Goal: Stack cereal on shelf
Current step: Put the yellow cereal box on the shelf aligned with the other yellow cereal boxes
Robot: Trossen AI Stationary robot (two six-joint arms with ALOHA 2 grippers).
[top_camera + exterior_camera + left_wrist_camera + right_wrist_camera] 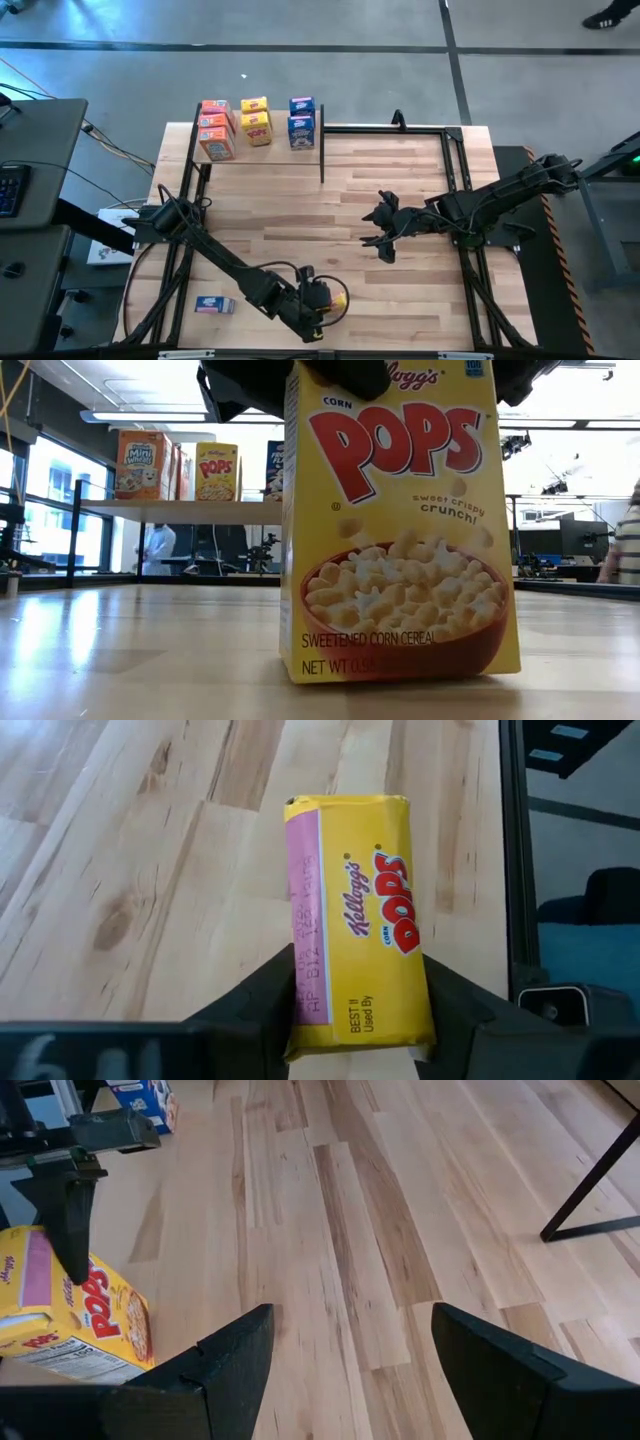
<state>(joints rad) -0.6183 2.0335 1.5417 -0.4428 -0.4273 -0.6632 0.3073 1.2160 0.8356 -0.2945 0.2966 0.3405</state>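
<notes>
A yellow Corn Pops cereal box [400,530] stands upright on its bottom on the table near the front edge. My left gripper [322,300] is shut on its top end, and the box's top [350,920] fills the left wrist view. The shelf [265,152] at the far left carries several cereal boxes: orange-red [215,132], yellow [256,122] and blue [302,122]. My right gripper [385,232] hangs open over the middle of the table, right of centre, its fingers [230,1370] holding nothing. My left gripper pinches the yellow box's top end [340,1010] between its two fingers [265,1005], one on each broad face. The fingers come slanting down from the table's left and lie across the narrow top. The box stays upright, its bottom [400,672] on the table.
One blue cereal box [215,305] lies flat on the table at the front left. A black post [322,150] borders the shelf's right side, and a black frame [460,160] runs along the table's right. People [628,540] show in the room behind.
</notes>
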